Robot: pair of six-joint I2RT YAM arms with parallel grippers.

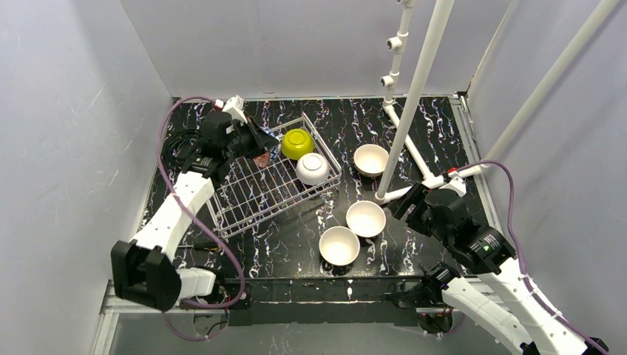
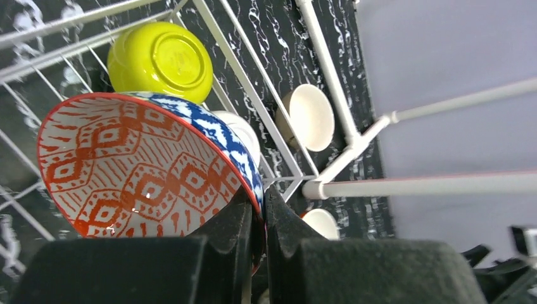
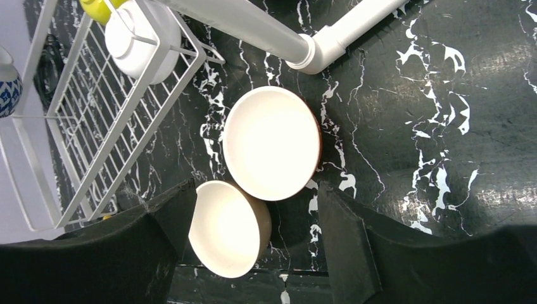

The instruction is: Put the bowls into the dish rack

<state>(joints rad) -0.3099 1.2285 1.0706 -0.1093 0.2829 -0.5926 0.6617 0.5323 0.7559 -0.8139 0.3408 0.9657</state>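
My left gripper is shut on the rim of a blue-white patterned bowl with a red-patterned inside, held tilted over the far side of the wire dish rack. A yellow-green bowl and a white bowl lie upside down at the rack's far right end. On the table stand a tan bowl, an orange-sided bowl and another tan bowl, all upright with white insides. My right gripper is open and empty, well above the table, to the right of the orange-sided bowl and the near tan bowl.
A white pipe frame rises from the table right of the rack; its foot stands between the far tan bowl and the orange-sided one. Grey walls close in left, right and back. The table is black marble-patterned.
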